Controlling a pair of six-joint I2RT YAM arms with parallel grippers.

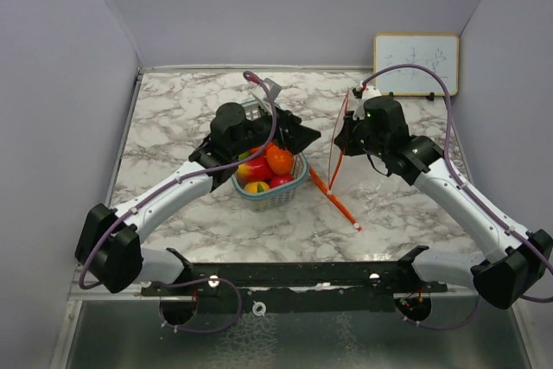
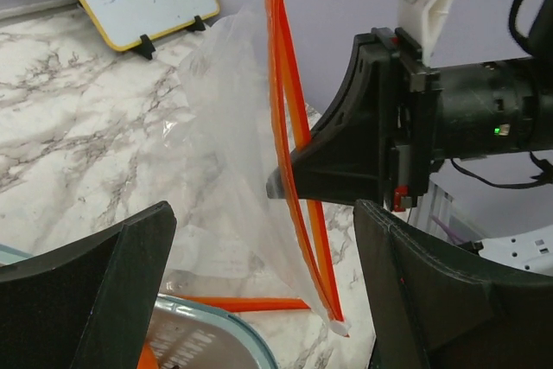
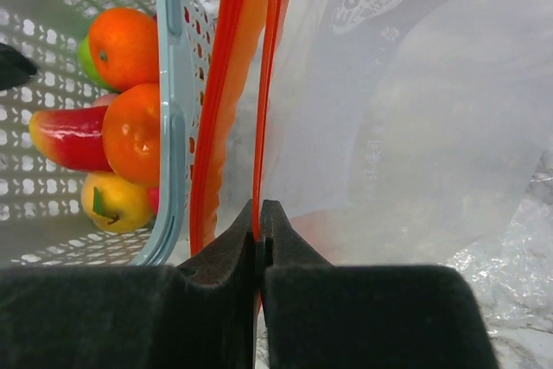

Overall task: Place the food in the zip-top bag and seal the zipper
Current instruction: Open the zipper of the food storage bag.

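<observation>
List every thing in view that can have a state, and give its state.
zip-top bag: unsealed, held upright
food: in the basket
basket: upright, holding the food
left gripper: open, empty
right gripper: shut on the zip-top bag's orange zipper strip

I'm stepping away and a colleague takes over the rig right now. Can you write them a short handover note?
Left gripper: jaws open, empty, over the basket.
Right gripper: jaws shut on the orange zipper strip, holding the zip-top bag upright beside the basket.
Toy fruits: every one in view lies in the basket; none shows in the bag.
Done: bag picked up and held, its mouth parted.
Left: move the fruits into the bag, then seal the zipper.
</observation>
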